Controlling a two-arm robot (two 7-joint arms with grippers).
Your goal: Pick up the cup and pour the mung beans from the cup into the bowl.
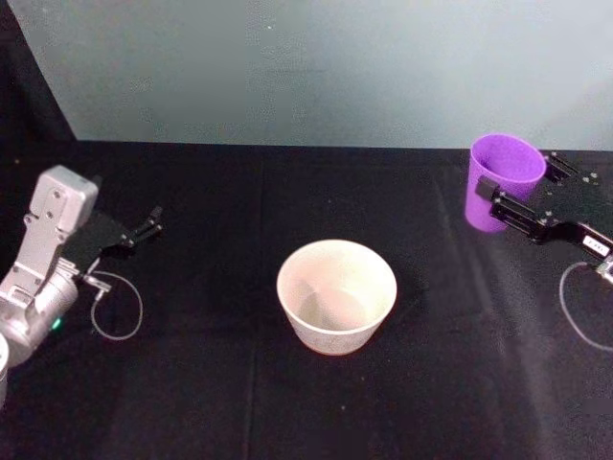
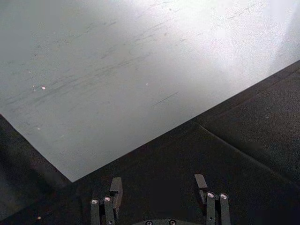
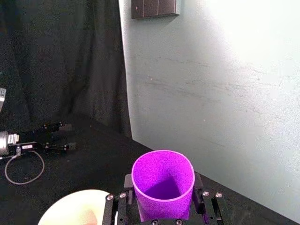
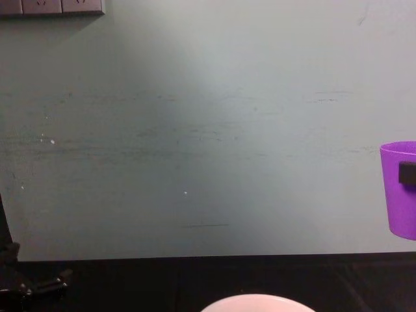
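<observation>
My right gripper point(image 1: 517, 174) is shut on the purple cup point(image 1: 503, 177) at the far right of the table, one finger on each side of its wall. The cup point(image 3: 163, 187) is held upright, and in the chest view the cup point(image 4: 400, 188) hangs clear of the black tabletop. Its visible inside is plain purple, and the mung beans are out of view. The pale bowl point(image 1: 335, 335) stands at the table's middle, left of the cup and nearer to me. My left gripper point(image 1: 153, 220) rests open at the far left, its fingers point(image 2: 116, 187) spread with nothing between them.
Black cloth point(image 1: 192, 383) covers the table, and a pale grey-green wall point(image 1: 316, 67) rises right behind it. A thin cable loop point(image 1: 117, 311) lies by the left arm and another cable loop point(image 1: 579, 311) by the right arm. Dark curtain point(image 3: 61, 61) hangs at the left side.
</observation>
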